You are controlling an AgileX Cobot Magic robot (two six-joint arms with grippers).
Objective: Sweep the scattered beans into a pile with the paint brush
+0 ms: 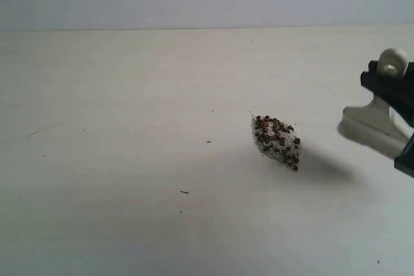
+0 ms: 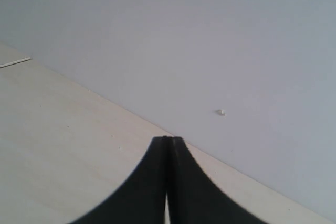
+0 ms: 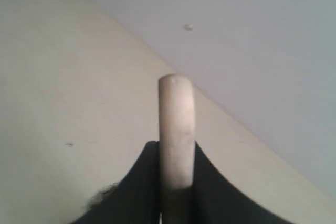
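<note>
Right gripper pinching brush, beans heaped just off its head

Right gripper [image 1: 396, 92] has its jaws clamped on the handle of the paint brush [image 1: 375, 122]. The right wrist view shows the cream handle running straight up between the two black fingers [image 3: 137, 182], with its rounded end poking out past the tips. In the exterior view, the handle end and its hole sit above the gripper. The wide pale head is below it, toward the bench [image 1: 116, 159].

The beans [image 1: 278, 141] form one tight heap on the bench, with fine whitish crumbs mixed in. They're near the brush head on the left-arm side of the right gripper, not touching it. A soft shadow fills the gap between them. The bristles are clear of the bench.

Left gripper [image 2: 168, 140] has its fingers pressed together with nothing between them. Only bare bench and the grey wall [image 2: 220, 35] are ahead of it, and no beans show in that view.
</note>
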